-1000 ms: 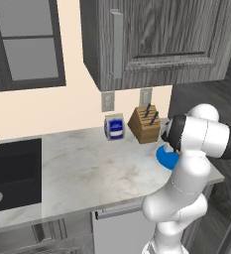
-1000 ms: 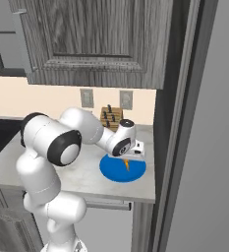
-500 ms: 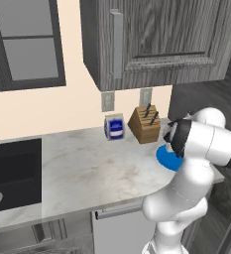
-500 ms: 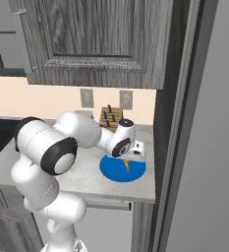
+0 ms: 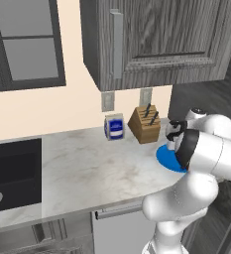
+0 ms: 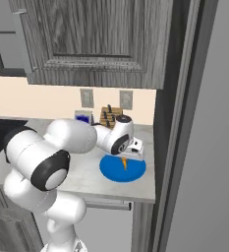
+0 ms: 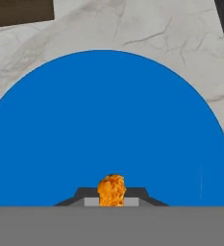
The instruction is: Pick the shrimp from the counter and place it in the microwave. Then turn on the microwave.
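Above the blue plate [image 6: 122, 170] the gripper [image 6: 124, 158] is closed around the shrimp [image 7: 111, 190]. Plate lies on the marble counter [image 5: 82, 168].

Veined marble counter [image 5: 87, 163], matt blue plate [image 7: 108, 129], wood-grain cabinet [image 6: 96, 44], bumpy orange shrimp [image 7: 111, 190]

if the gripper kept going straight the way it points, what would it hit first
Probably the blue plate: the gripper, shut on the shrimp, points down at it. The gap between them is hard to judge.
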